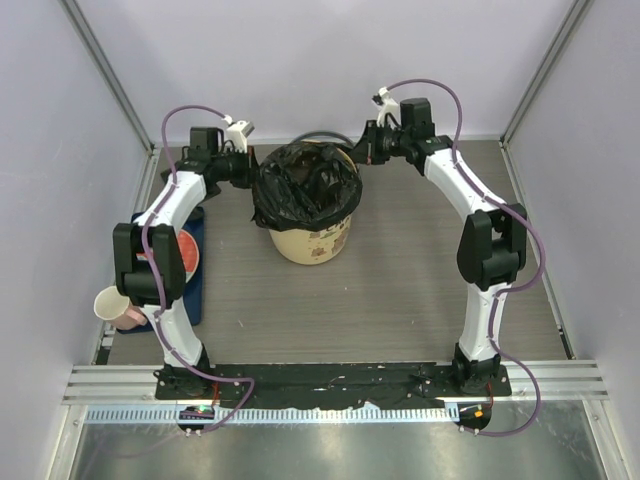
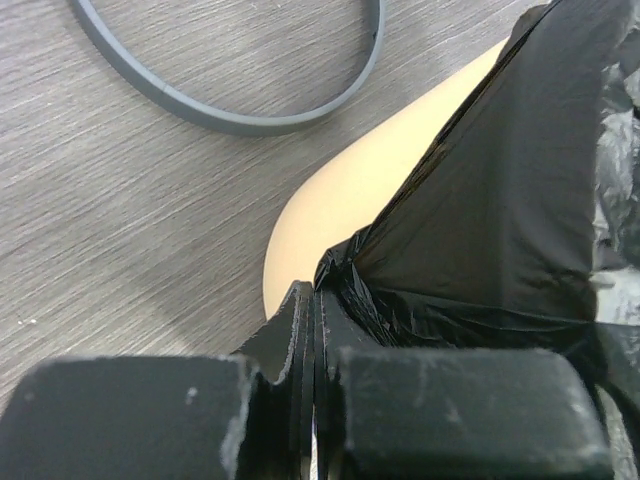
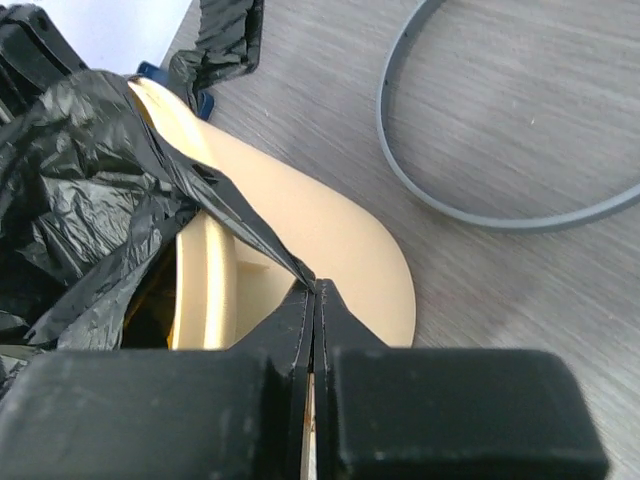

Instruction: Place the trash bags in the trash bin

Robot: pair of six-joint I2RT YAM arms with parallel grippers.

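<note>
Jaws on both arms are shut tight, and each pair pinches a bit of the black trash bag. The left jaws hold the bag's edge on the left side of the trash bin. The right jaws hold it at the far right side of the bin. The left arm and the right arm both reach in toward the bin from their own sides.

The bin stands upright near the far middle of the table. The bag sits in the top of the bin. Its shiny, crinkly plastic puffs up and hangs down over part of the rim. In both wrist views the plastic is pulled tight from the bin's edge to the jaw tips.

A thin grey ring lies flat on the table just behind the bin. A small beige cup lies on its side by the left arm, next to a blue tray.
</note>
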